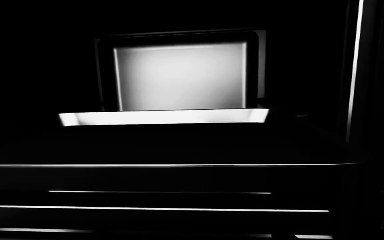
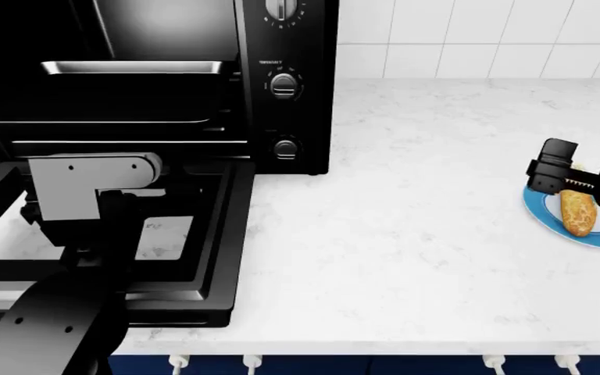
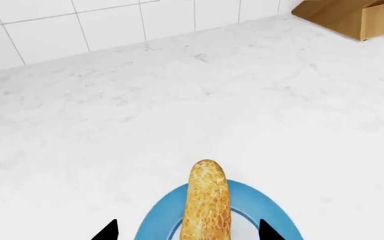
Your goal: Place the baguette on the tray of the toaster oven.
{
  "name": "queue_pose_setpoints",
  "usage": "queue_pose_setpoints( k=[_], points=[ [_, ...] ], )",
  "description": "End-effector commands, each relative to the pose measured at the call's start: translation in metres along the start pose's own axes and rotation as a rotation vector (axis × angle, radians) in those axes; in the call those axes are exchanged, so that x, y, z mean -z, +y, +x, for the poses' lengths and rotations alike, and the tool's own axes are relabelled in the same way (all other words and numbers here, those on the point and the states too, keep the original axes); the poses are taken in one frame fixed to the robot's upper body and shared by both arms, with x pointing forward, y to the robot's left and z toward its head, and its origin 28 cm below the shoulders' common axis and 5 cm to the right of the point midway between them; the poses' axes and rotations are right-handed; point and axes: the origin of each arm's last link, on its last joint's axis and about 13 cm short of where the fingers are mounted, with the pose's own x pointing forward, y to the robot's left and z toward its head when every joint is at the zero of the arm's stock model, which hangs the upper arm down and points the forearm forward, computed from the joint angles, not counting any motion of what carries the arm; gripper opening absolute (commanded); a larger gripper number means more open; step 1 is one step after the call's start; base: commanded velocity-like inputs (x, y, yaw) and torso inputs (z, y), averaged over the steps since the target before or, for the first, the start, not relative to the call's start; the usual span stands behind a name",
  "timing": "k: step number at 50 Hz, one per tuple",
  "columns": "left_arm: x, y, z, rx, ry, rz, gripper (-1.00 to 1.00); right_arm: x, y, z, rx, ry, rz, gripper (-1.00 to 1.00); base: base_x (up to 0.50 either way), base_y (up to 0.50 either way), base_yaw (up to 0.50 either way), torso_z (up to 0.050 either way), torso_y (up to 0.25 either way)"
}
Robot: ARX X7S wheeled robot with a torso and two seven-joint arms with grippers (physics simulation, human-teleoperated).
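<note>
Baguette [image 2: 576, 213] lies on the blue plate [image 2: 543, 211] at the desk's [image 2: 405, 203] right side, well apart from the toaster oven [image 2: 290, 86], whose door [image 2: 216, 234] is down with the tray [image 2: 133, 68] slid partway out. Right claw [image 3: 188, 234] is spread wide, tips either side of the loaf, not gripping. Left claw is hidden under its arm over the door; can't tell its state. Risks: an end grip lets the loaf pivot or drop, plate may skid, and the left arm blocks the tray approach.
</note>
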Motion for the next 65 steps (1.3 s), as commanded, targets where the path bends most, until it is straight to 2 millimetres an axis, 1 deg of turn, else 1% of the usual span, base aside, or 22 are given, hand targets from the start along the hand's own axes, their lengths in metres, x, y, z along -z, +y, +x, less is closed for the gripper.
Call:
queue_pose_setpoints(
  k=[1,8,9,15,28,38,55,56,65],
  points=[
    [0.013,0.002,-0.002,0.020,0.075,-0.022,1.00,0.005,0.001,0.007,-0.013,0.031,0.026,1.00,0.00,0.00,0.00,0.000,0.000],
    [0.012,0.002,-0.002,0.021,0.075,-0.023,1.00,0.008,0.000,0.009,-0.005,0.038,0.026,1.00,0.00,0.00,0.00,-0.003,0.000],
    [0.014,0.002,-0.002,0.020,0.077,-0.021,1.00,0.014,-0.003,0.014,0.009,0.052,0.028,1.00,0.00,0.00,0.00,0.000,0.000],
    [0.014,0.002,-0.002,0.020,0.079,-0.022,1.00,0.019,-0.003,0.017,0.010,0.066,0.021,1.00,0.00,0.00,0.00,-0.002,0.000],
    [0.015,0.002,-0.003,0.020,0.079,-0.021,1.00,0.023,-0.007,0.020,0.028,0.080,0.013,1.00,0.00,0.00,0.00,-0.002,0.000],
    [0.015,0.002,-0.002,0.022,0.081,-0.021,1.00,0.026,-0.005,0.024,0.024,0.094,-0.003,1.00,0.00,0.00,0.00,-0.002,0.000],
    [0.016,0.002,-0.003,0.023,0.084,-0.021,1.00,0.028,-0.005,0.024,0.032,0.099,-0.018,1.00,0.00,0.00,0.00,-0.002,0.000],
    [0.016,0.002,-0.003,0.023,0.085,-0.021,1.00,0.028,-0.006,0.024,0.035,0.100,-0.019,-1.00,0.00,0.00,0.00,-0.010,0.000],
    [0.016,0.002,-0.003,0.023,0.086,-0.022,1.00,0.027,-0.006,0.023,0.049,0.092,-0.021,-1.00,0.00,0.00,0.00,-0.001,0.000]
  ],
)
